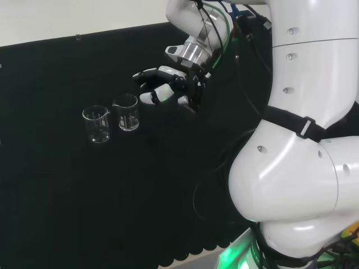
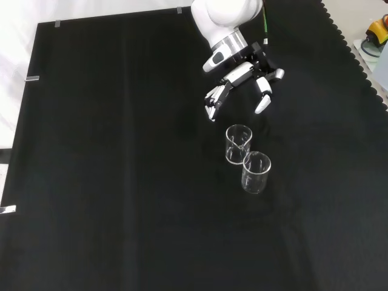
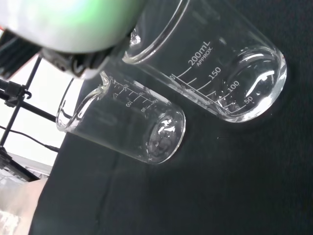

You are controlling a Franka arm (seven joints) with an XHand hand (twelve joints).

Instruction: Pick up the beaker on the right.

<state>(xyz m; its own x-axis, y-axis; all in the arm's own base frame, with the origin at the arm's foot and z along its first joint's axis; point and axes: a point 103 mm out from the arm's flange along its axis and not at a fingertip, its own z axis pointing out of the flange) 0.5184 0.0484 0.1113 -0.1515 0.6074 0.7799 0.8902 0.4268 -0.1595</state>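
While fingers (image 1: 152, 74) hang released | right beaker (image 1: 127, 112) just beside, apart

A robotics lab bench, by the look of it. Black cloth (image 2: 121, 182) with a scalloped edge over the table, 2 clear graduated beakers (image 1: 96, 123) (image 1: 127, 112) standing upright side by side, a white arm (image 1: 303, 140) with cabling and a strap, a plain white wall (image 1: 73, 17) behind.
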